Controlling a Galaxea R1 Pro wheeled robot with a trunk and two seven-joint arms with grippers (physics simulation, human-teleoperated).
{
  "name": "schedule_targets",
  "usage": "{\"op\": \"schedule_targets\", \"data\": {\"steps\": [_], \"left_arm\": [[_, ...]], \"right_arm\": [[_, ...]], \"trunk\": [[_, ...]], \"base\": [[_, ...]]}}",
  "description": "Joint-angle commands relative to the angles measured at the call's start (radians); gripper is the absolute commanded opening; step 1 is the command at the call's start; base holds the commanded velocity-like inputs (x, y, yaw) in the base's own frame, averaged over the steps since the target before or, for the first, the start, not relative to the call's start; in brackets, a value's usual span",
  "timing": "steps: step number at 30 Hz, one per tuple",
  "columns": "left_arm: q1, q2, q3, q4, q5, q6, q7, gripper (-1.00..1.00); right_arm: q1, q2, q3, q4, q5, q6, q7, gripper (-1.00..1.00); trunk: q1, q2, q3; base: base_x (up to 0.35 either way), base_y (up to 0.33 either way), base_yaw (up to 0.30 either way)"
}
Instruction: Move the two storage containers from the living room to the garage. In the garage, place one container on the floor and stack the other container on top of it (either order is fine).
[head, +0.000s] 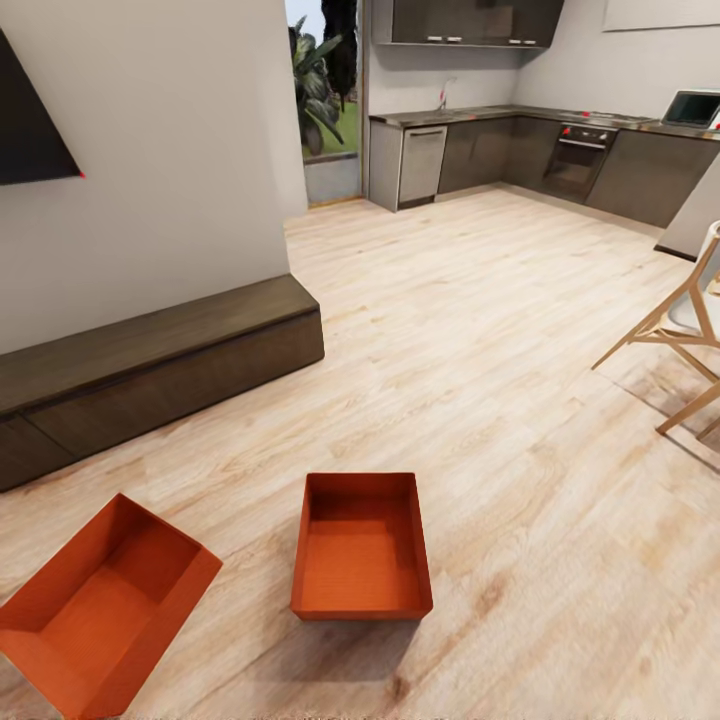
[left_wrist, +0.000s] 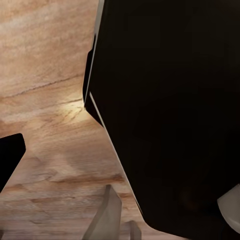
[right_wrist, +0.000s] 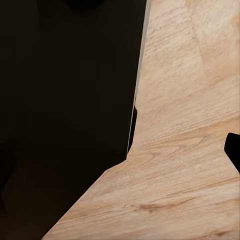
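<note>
Two containers: nearer bin (head: 362, 548) and tilted bin (head: 95, 605) on wood floor (head: 480, 340)
Grippers: state cannot tell
Risk: thin walls may slip when gripped

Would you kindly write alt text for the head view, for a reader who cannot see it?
Two open orange-red storage containers sit apart on a light wood plank floor: one container near the centre foreground, the other container turned at an angle by the lower left corner. Behind them a low dark cabinet lines a white wall, with a kitchen beyond and a wooden chair at right.
</note>
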Motion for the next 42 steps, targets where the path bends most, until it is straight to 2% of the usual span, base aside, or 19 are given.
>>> {"op": "schedule_targets", "data": {"steps": [1, 35, 42], "left_arm": [[0.001, 0.0, 0.004, -0.003, 0.006, 0.007, 0.001, 1.0], [0.0, 0.0, 0.005, -0.003, 0.006, 0.007, 0.001, 1.0], [0.001, 0.0, 0.004, -0.003, 0.006, 0.007, 0.001, 1.0]], "right_arm": [[-0.001, 0.0, 0.008, 0.003, -0.01, -0.005, 0.004, 1.0], [-0.001, 0.0, 0.008, 0.003, -0.01, -0.005, 0.003, 1.0], [-0.001, 0.0, 0.005, 0.003, -0.011, -0.006, 0.003, 1.0]], "trunk": [[0.0, 0.0, -0.002], [0.0, 0.0, -0.058], [0.0, 0.0, -0.062]], "base": [[0.0, 0.0, 0.0], [0.0, 0.0, 0.0], [0.0, 0.0, 0.0]]}}
